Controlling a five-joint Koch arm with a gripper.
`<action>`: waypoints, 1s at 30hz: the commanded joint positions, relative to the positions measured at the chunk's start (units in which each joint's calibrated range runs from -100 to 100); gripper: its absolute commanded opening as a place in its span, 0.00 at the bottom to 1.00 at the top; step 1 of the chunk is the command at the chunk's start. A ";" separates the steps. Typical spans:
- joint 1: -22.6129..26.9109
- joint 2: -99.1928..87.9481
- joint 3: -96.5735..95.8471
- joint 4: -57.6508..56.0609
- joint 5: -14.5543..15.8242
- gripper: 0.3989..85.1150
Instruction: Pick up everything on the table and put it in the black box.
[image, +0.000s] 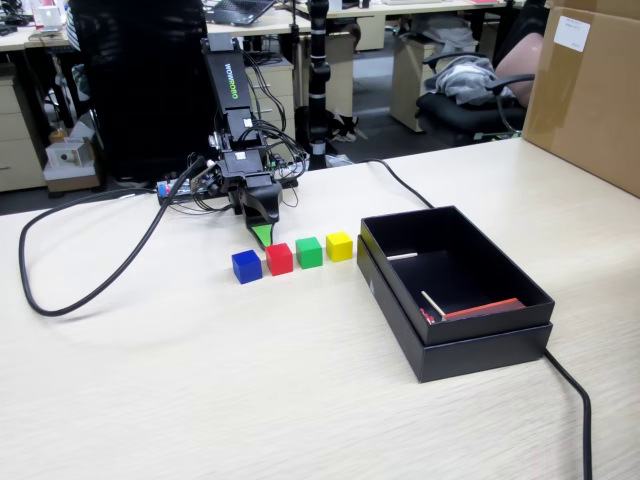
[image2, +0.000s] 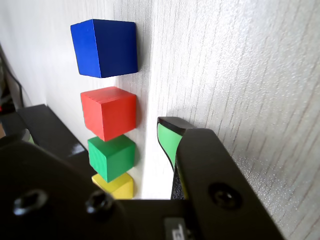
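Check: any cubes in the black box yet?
None. The black box holds only thin sticks and a red strip.

arm: we see it folded forward, wrist angled down | pincer (image: 263, 232): low, green-lined tip nearly on surface (image: 300, 380) | grip: we can't tell, empty

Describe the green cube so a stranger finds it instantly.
Start at the shallow matte black cardboard box on the pale beige table. Four small solid-colour cubes line up beside it in the fixed view. The green cube sits between yellow cube and red cube.
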 joint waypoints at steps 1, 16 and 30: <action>-0.05 -0.13 -1.57 -1.36 -0.49 0.57; -0.20 -0.13 -1.48 -1.36 -0.34 0.57; -1.90 2.05 11.48 -23.82 0.15 0.57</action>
